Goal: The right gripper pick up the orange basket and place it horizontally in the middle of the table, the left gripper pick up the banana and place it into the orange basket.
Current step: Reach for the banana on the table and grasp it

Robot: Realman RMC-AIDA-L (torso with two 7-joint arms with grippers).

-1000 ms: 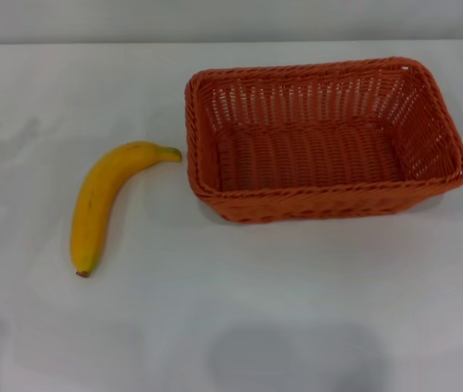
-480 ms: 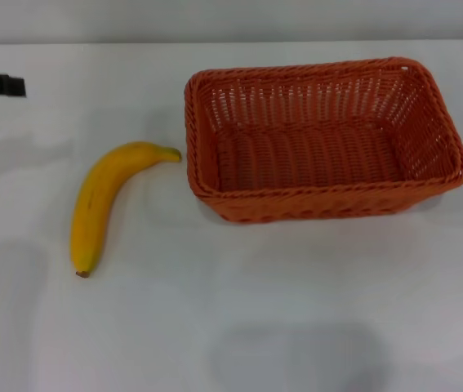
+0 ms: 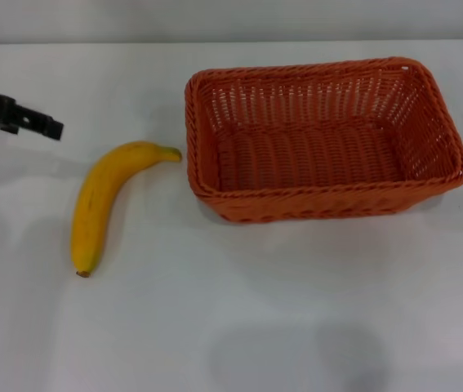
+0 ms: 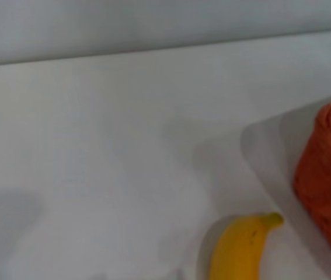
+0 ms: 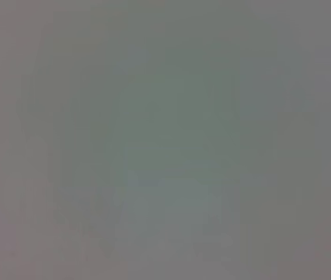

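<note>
Left hand (image 3: 47, 127): enters head view at left edge, above counter (image 3: 231, 327), near banana's (image 3: 100, 204) stem end, not touching. Finger state: cannot tell. Banana lies flat on counter, stem tip just beside orange basket (image 3: 321, 139). Basket sits horizontal, upright, centre-right, nothing inside. Right hand: not in view.

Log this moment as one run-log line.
left gripper: over table, beyond banana, not touching | right gripper: not in view | orange basket: placed lengthwise, empty | banana: on table beside basket
</note>
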